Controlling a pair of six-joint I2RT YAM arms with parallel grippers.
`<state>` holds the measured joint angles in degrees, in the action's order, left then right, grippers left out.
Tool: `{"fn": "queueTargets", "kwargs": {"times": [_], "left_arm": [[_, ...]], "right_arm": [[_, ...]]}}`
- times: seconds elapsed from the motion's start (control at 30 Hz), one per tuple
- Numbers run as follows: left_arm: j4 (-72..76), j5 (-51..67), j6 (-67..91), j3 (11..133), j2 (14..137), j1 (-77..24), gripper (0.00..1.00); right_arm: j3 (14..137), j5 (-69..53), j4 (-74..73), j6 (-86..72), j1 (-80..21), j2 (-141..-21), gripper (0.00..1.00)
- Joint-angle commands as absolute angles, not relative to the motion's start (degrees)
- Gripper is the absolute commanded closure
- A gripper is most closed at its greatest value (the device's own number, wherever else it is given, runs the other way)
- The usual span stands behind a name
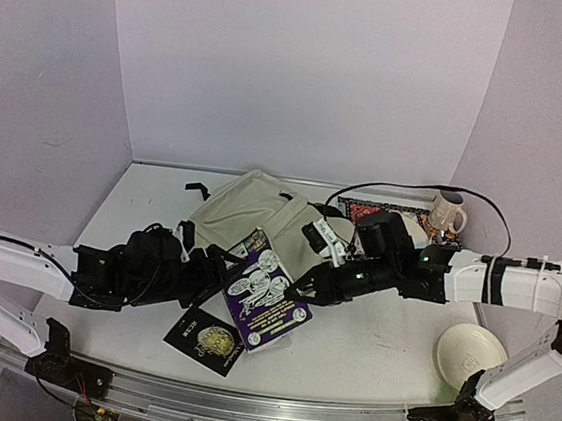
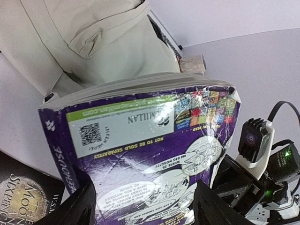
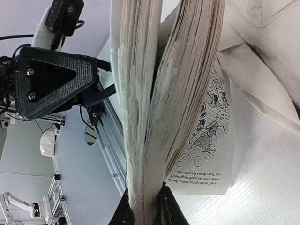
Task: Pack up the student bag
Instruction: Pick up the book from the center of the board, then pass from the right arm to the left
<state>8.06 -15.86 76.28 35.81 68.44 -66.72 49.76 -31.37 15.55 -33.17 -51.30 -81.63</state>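
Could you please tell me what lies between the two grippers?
The purple book: in the top view it sits between the left gripper and the right gripper, which pinches its pages.

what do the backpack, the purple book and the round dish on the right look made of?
The backpack looks like matte cream fabric: it creases and folds. The purple book has paper pages and a glossy card cover, with glare and scuffed corners. The dish is smooth, cream, possibly ceramic or plastic.
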Motion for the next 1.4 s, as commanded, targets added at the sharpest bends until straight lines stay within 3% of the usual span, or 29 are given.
{"fn": "queueTargets", "kwargs": {"times": [0.0,0.5,0.73,1.07,1.23,1.37], "left_arm": [[9.4,-18.7,73.0,35.9,64.0,-67.0,0.26],[13.6,-20.1,61.5,40.4,66.7,-66.1,0.19],[30.8,-6.0,62.6,35.6,70.1,-57.5,0.21],[43.0,4.9,60.8,38.5,77.6,-56.5,0.20],[44.6,6.3,60.8,39.5,78.3,-56.1,0.24],[46.1,7.1,61.5,40.2,78.7,-56.0,0.36]], "right_arm": [[53.0,-30.0,20.1,-33.4,-49.2,-76.3,1.00],[51.6,-35.9,27.8,-35.4,-45.1,-72.8,1.00],[49.4,-39.2,32.2,-37.5,-42.5,-71.3,1.00],[49.5,-42.4,35.8,-38.8,-42.0,-72.9,1.00],[49.7,-42.8,36.4,-38.9,-41.5,-74.4,1.00],[49.3,-40.6,36.4,-39.0,-40.7,-75.8,1.00]]}}
